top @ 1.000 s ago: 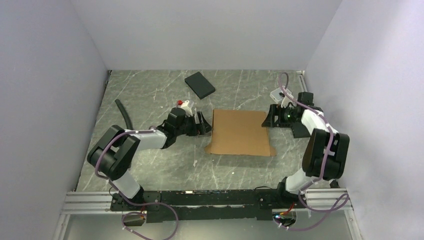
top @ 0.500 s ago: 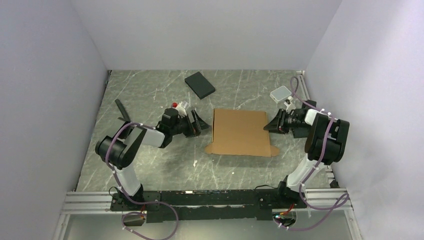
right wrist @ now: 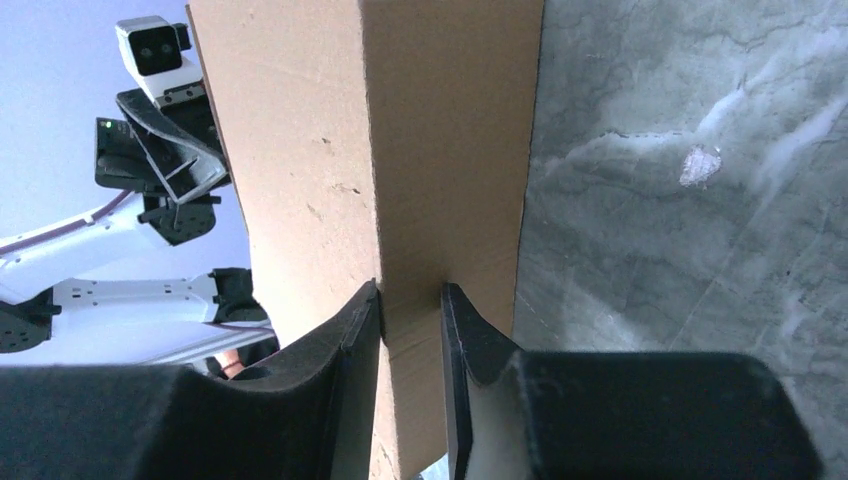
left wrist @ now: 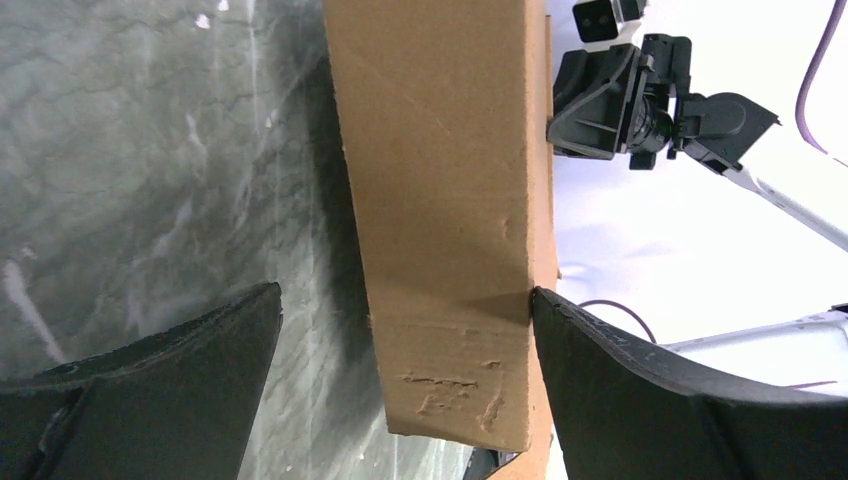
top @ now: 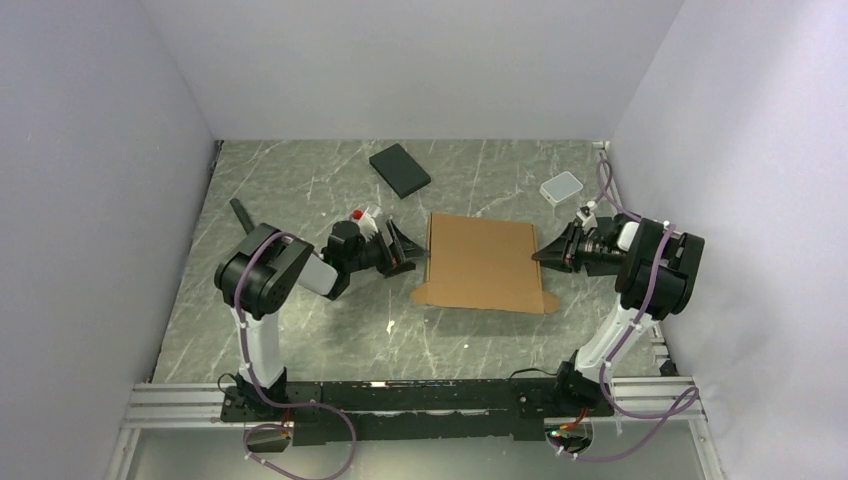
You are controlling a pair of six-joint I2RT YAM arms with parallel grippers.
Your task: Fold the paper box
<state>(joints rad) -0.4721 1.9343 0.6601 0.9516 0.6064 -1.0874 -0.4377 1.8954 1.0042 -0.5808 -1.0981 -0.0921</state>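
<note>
The paper box is a flat brown cardboard shape in the middle of the table. My left gripper lies at its left edge, open wide. In the left wrist view the box's side wall stands between the fingers of the left gripper. One finger touches the wall's upper edge and the other finger is well clear of it. My right gripper is at the box's right edge. In the right wrist view the right gripper is shut on that side's cardboard wall.
A flat black slab lies at the back left of the box. A small translucent container sits at the back right near the wall. A short dark strip lies at the far left. Walls close in on three sides.
The right gripper has come forward and shut on the box's right edge, leaving the container uncovered. The left arm has drawn its elbow in, its gripper staying open at the left edge.
</note>
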